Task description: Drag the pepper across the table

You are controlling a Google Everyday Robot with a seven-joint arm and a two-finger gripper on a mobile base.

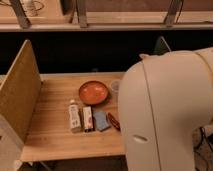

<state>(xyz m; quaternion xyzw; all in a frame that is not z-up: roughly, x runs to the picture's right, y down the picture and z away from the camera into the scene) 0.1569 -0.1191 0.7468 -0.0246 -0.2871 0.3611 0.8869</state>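
Note:
The small dark-red pepper [113, 120] lies on the light wooden table [55, 135], right of the blue rectangular pad [101, 120] and just left of my arm's large white housing [165, 115]. The round orange-red plate [93, 92] sits behind it. The gripper is not in view; the white arm housing fills the right side and hides the table's right part.
A small white bottle [74, 115] and a narrow red-and-white packet [87, 118] lie left of the pad. A clear cup [115, 88] stands right of the plate. A tan upright panel [19, 95] borders the table's left side. A dark counter runs behind.

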